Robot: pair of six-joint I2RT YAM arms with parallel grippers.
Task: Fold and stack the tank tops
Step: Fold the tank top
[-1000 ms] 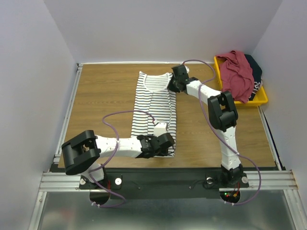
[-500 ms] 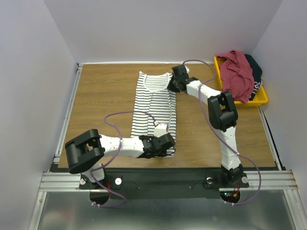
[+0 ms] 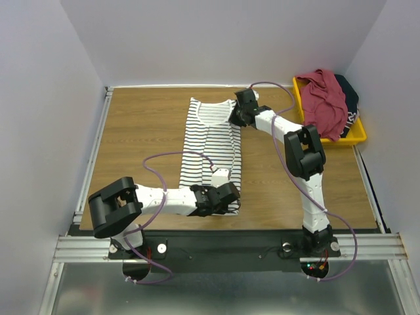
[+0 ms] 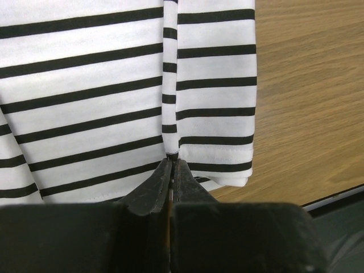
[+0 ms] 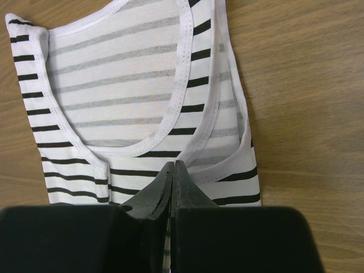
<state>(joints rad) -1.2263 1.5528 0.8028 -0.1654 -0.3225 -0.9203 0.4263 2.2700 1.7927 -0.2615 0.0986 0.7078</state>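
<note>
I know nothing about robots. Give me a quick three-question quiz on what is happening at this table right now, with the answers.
1. True or false: the maroon tank top lies spread flat on the table.
2. Which part of the striped tank top does the left gripper pinch? A) the neckline B) the bottom hem C) the middle
3. In a few words: where on that garment is the right gripper shut?
Key:
1. False. It is heaped in the yellow bin.
2. B.
3. On the shoulder strap of the striped tank top, beside the neckline.
</note>
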